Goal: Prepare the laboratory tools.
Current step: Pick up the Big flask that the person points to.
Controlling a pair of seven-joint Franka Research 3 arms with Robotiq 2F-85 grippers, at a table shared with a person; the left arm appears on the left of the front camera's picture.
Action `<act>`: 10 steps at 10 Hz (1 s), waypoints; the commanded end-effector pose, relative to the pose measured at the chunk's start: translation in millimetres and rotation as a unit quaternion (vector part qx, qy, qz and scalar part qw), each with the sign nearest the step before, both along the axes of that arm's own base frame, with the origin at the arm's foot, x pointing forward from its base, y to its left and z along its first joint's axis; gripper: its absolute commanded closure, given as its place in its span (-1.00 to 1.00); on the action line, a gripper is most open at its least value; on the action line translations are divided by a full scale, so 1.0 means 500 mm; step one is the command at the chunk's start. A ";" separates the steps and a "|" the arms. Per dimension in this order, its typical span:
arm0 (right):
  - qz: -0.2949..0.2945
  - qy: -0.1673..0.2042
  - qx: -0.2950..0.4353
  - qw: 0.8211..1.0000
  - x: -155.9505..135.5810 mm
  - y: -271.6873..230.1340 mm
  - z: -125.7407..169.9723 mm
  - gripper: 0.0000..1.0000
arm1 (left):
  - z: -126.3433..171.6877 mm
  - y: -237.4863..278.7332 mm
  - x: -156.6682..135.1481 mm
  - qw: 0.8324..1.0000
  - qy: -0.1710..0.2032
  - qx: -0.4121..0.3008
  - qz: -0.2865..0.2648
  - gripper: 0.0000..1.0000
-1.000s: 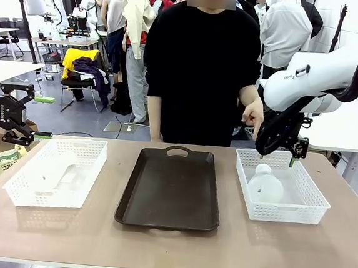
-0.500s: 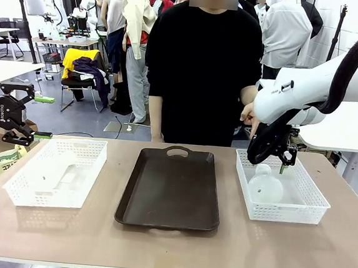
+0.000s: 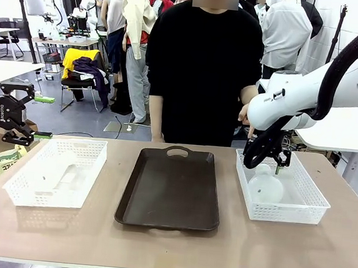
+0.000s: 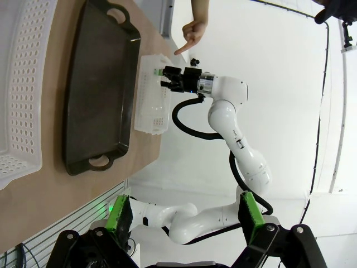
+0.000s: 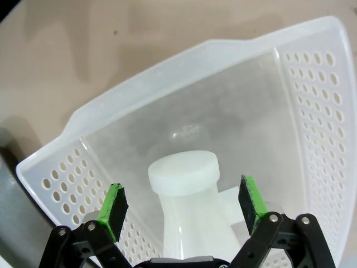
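over on the robot's right side, the right gripper [image 3: 265, 166] hangs with jaws spread wide and empty just above the white lattice basket [image 3: 285, 212] where the flask [image 3: 266, 188] lies on its side, and from the wrist its green pads [image 5: 114, 205] sit either side of the flask's neck. the long axis looks horizontal, so i'd say a straight drop lines up the grasp, while the left gripper [image 3: 18, 117], also open and empty, waits beyond the left edge of the table [image 3: 169, 249], well apart. frosted white and translucent, that flask: wide round base, narrow neck, flat thick-rimmed top.
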State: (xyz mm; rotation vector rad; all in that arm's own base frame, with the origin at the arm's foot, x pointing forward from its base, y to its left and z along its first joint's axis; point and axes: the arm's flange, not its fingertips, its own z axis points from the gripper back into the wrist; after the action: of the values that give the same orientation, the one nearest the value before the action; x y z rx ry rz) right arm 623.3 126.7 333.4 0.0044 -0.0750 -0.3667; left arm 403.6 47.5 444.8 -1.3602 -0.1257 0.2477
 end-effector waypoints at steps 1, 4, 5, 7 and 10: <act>-0.016 -0.018 -0.021 0.999 0.003 0.009 -0.012 -1.00 | 0.006 0.002 -0.002 1.000 0.004 -0.005 -0.001 -1.00; -0.014 -0.011 -0.025 1.000 0.004 0.011 -0.024 -1.00 | 0.006 0.002 -0.002 1.000 0.004 -0.005 -0.001 -1.00; -0.016 -0.011 -0.027 0.999 0.005 0.009 -0.026 -1.00 | 0.006 0.002 -0.002 1.000 0.004 -0.005 -0.001 -1.00; -0.020 -0.007 -0.030 0.999 0.006 0.005 -0.034 -1.00 | 0.006 0.002 -0.002 1.000 0.004 -0.005 -0.001 -1.00; -0.009 -0.009 -0.040 0.999 0.007 0.007 -0.043 -0.49 | 0.006 0.002 -0.002 1.000 0.004 -0.005 -0.001 -1.00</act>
State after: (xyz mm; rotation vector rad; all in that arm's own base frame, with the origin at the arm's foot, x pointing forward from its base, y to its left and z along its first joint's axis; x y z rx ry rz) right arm 624.6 126.3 315.6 -0.0332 -0.0745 -0.3651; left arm 403.6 47.5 444.8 -1.3602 -0.1257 0.2477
